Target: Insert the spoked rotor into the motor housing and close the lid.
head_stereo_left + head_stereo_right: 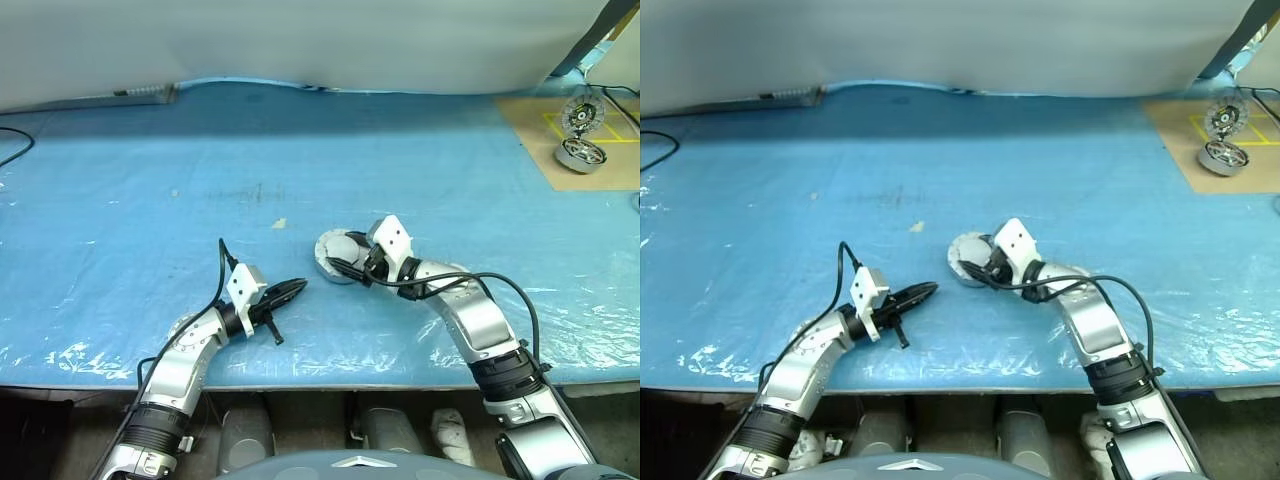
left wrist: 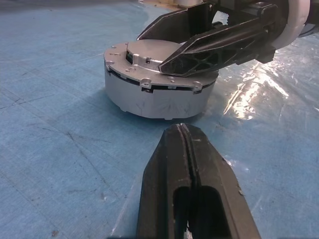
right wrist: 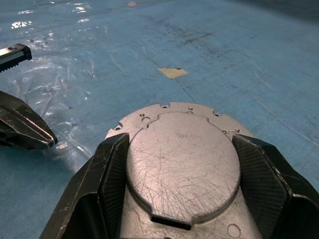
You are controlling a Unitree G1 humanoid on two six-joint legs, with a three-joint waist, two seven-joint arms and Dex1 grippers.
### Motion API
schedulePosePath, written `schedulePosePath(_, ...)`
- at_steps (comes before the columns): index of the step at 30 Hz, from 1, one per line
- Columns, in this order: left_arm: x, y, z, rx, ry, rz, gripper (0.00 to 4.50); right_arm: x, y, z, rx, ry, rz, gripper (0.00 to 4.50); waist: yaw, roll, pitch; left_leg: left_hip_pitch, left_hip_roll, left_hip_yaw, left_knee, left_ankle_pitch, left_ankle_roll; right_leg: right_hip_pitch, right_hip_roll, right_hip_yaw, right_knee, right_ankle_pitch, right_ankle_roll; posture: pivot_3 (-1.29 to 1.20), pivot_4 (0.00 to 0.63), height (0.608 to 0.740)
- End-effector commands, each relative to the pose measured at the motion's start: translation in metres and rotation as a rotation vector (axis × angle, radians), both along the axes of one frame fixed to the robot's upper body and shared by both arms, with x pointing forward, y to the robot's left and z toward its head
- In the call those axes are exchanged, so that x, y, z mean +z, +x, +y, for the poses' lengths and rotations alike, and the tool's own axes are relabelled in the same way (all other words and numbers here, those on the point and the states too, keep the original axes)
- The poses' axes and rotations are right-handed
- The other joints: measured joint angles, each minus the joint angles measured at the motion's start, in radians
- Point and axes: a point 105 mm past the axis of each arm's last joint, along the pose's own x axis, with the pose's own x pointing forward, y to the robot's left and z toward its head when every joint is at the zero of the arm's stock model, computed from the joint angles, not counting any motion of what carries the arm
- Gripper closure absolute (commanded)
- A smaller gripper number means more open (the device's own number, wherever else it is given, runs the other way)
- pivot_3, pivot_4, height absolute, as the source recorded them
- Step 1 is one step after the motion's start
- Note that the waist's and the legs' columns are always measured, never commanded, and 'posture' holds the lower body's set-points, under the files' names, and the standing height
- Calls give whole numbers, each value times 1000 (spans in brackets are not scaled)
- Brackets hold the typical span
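While the lid sits flat on the motor housing at frame centre, the right pincer grips its raised hub. Press evenly. The left pincer, shut and empty, waits nearby.

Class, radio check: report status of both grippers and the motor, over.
Left gripper shut, empty. Right gripper closed on lid's raised hub. Lid closed on motor housing. Nothing blocking.

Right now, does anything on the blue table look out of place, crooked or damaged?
Nothing serious. The lid sits flat on the motor housing; its top is scratched. The right gripper grips its raised hub. A tan scrap lies loose on the blue table cover.
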Motion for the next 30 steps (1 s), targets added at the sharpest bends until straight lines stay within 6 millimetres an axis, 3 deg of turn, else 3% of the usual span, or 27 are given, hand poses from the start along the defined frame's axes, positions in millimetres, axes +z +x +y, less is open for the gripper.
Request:
schedulePosePath(1,6,-1,-2,-4,-10,-27,4500,5,-4,4,6,3,-21,1552,0,0,0,0,0,0,0,0,0,0,0,0,0,0,0,0,150,740)
schedulePosePath(11,6,-1,-1,-4,-8,-28,4500,-5,-7,7,-11,-47,22,1552,0,0,0,0,0,0,0,0,0,0,0,0,0,0,0,0,150,740)
schedulePosePath(25,8,-1,2,-3,0,-30,4500,-14,-2,-10,-18,-99,61,1552,0,0,-1,0,0,0,0,0,0,2,0,0,0,0,0,0,150,740)
schedulePosePath(30,15,7,6,49,-27,-11,4500,-20,-4,-5,-16,-108,62,1552,1,0,-1,1,0,0,0,0,0,4,0,0,0,0,0,0,150,740)
